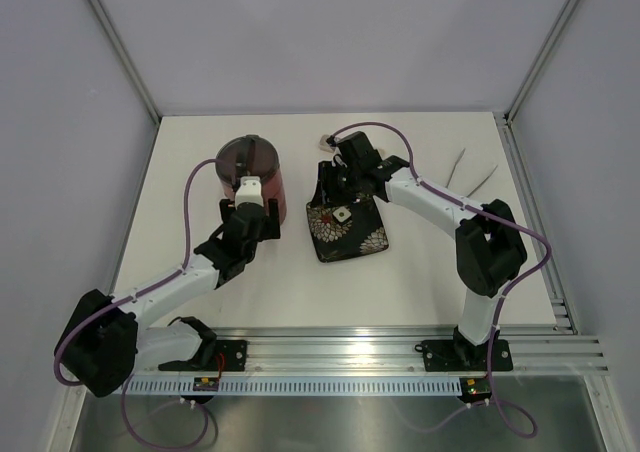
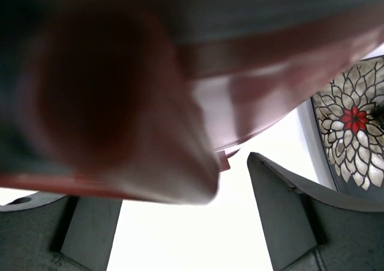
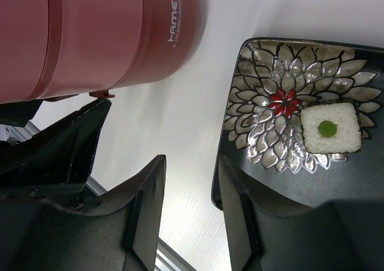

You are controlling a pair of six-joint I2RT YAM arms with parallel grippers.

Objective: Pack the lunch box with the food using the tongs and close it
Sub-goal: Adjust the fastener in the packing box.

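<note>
Lunch box (image 1: 250, 160) stands stacked, left fingers (image 2: 282, 217) spread just beside it.

On the white table (image 1: 420, 272) the stacked lunch box (image 1: 252, 170) stands with its lid on, the left jaws just beside its near side. The right jaws hang over the far edge of the black plate (image 1: 347, 230). The tongs (image 1: 470, 172) lie well apart, far right.

Smooth, slightly glossy red lunch box (image 3: 108, 37); glazed black plate (image 3: 354, 181) with metallic petals; matt white table (image 1: 430, 272)
</note>
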